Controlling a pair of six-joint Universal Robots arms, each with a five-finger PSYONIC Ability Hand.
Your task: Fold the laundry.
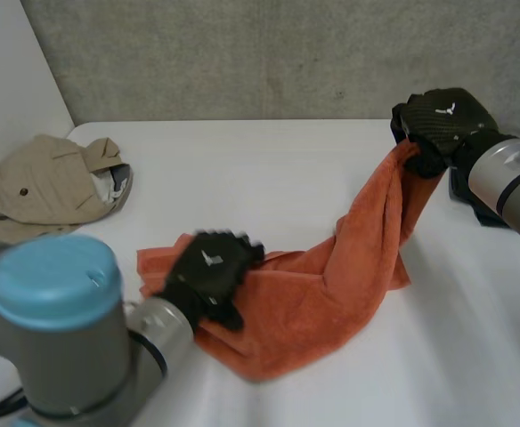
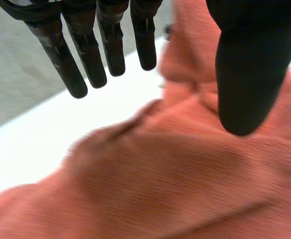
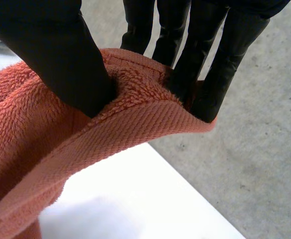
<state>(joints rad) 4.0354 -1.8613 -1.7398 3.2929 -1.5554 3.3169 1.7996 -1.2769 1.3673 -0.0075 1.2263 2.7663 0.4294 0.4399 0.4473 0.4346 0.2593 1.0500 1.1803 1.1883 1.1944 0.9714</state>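
An orange towel (image 1: 313,294) lies bunched on the white table (image 1: 269,178), one end drawn up toward the far right. My right hand (image 1: 440,120) holds that raised end above the table; in the right wrist view its thumb (image 3: 61,55) and fingers (image 3: 213,59) pinch the towel's hemmed edge (image 3: 135,132). My left hand (image 1: 214,271) is over the towel's near left part. In the left wrist view its fingers (image 2: 85,55) and thumb (image 2: 250,74) are straight and spread just above the towel (image 2: 175,184), holding nothing.
A crumpled beige garment (image 1: 51,182) lies at the table's far left. A grey wall (image 1: 269,53) runs behind the table. A dark object (image 1: 474,203) sits partly hidden behind my right arm.
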